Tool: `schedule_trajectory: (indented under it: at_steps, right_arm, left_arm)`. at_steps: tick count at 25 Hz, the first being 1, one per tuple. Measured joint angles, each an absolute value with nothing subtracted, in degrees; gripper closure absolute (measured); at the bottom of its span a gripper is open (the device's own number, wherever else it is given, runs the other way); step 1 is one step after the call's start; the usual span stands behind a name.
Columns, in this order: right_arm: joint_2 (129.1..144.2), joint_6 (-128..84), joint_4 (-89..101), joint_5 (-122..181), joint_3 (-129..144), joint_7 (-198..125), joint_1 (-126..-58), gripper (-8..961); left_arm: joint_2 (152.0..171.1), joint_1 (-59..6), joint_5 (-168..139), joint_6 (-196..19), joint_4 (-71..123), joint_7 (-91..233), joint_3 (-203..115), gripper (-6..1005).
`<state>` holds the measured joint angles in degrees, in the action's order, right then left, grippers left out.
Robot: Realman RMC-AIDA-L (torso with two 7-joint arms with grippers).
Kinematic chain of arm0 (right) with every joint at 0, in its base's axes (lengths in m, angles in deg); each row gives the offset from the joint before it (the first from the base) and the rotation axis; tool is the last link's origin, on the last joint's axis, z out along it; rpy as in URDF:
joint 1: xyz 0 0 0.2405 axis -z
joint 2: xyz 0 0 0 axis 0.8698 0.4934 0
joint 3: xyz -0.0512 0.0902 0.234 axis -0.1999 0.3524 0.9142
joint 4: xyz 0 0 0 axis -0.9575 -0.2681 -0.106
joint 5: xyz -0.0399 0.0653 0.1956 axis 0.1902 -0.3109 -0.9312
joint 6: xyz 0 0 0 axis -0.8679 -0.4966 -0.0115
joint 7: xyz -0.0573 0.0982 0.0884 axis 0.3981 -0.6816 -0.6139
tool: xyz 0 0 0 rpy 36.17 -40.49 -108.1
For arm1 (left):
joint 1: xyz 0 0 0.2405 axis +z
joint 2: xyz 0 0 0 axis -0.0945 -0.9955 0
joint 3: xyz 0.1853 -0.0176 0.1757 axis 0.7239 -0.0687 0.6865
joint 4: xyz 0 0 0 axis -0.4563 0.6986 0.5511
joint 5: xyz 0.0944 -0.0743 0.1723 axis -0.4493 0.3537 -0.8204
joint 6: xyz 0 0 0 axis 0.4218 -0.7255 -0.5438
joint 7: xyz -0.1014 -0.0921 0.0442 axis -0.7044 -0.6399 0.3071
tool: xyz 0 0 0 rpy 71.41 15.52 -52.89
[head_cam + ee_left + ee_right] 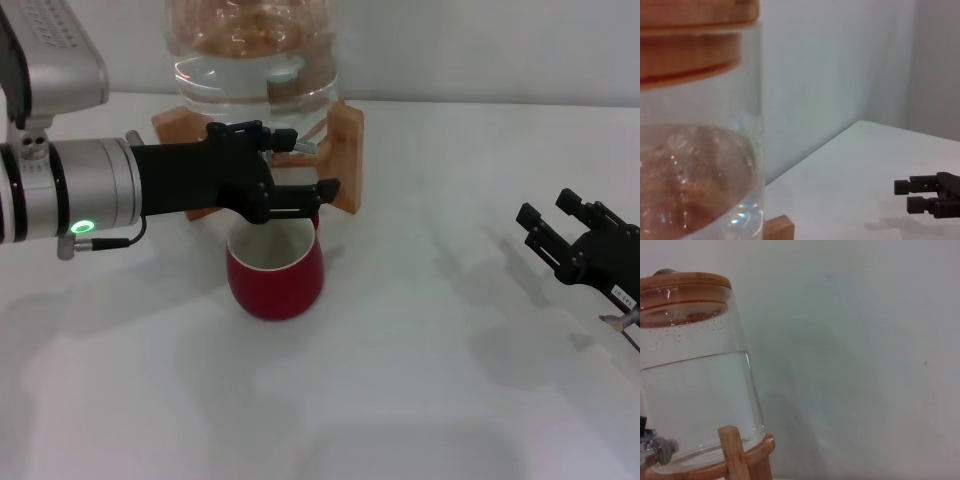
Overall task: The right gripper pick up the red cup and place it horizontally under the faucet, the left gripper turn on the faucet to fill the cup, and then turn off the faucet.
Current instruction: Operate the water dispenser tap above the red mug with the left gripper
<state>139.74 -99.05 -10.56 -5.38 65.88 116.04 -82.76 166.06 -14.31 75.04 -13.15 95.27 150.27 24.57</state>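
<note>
I noted a clear water jug (pixel 250 60), partly filled, seated on a wooden stand (pixel 345 150) at the back of the white table (pixel 420 380). A wooden lid (pixel 685 282) capped it. Pale wall (pixel 865 340) behind.

No text, brand or number can be read anywhere. The only marking is a small white label on the body of the black two-fingered right claw (pixel 572 238); its print is too small to read.
</note>
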Motion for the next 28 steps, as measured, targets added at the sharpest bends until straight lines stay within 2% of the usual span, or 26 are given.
schedule_trajectory:
  at_steps: [28]
  right_arm:
    - [139.74, -99.10, -10.53, -5.54, 65.97, 116.10, -82.31, 349]
  left_arm:
    - [166.09, -11.97, 79.45, -9.63, 93.98, 153.23, 26.74, 142]
